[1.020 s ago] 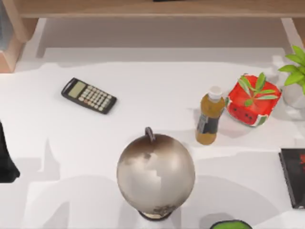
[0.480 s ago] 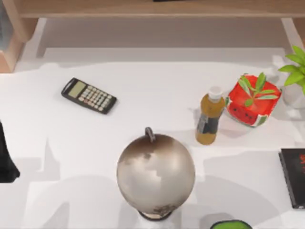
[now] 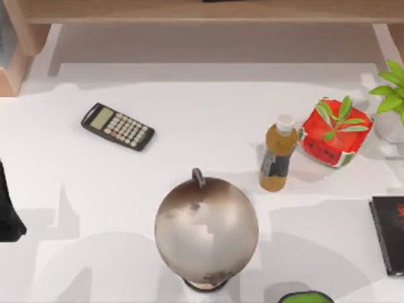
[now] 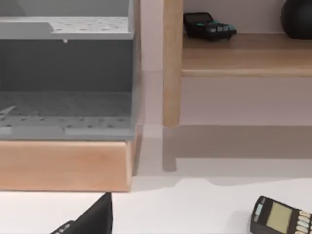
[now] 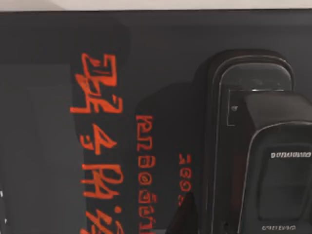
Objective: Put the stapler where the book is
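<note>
Top view of the white table [image 3: 189, 126]: the black calculator with pale keys [image 3: 118, 126] lies toward the left; the large grey-brown globe [image 3: 206, 230] stands at the near centre. Right of it stands the amber bottle with a white cap [image 3: 278, 153], beside the red pot holding a green plant [image 3: 334, 134]. The flat black book with red marks [image 3: 388, 235] lies at the right edge, and in the right wrist view the black stapler [image 5: 253, 146] rests on its cover.
</note>
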Tool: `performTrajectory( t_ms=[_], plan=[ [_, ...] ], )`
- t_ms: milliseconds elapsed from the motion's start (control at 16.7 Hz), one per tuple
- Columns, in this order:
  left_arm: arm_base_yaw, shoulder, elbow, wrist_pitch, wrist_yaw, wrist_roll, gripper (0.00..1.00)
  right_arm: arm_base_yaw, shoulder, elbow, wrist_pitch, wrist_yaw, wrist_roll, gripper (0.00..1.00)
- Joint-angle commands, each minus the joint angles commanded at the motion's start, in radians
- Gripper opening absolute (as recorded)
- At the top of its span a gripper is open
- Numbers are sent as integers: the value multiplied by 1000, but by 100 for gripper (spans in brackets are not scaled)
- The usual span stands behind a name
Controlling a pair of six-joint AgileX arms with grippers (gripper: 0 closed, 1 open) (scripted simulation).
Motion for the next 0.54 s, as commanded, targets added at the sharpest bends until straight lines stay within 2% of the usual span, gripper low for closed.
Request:
performTrajectory(
  t_ms=[180,540],
  plan=[
    [0,0,0,0,0,0,100,0,0,0,0,0,0,98],
    [0,0,0,0,0,0,100,0,0,0,0,0,0,100]
  ],
)
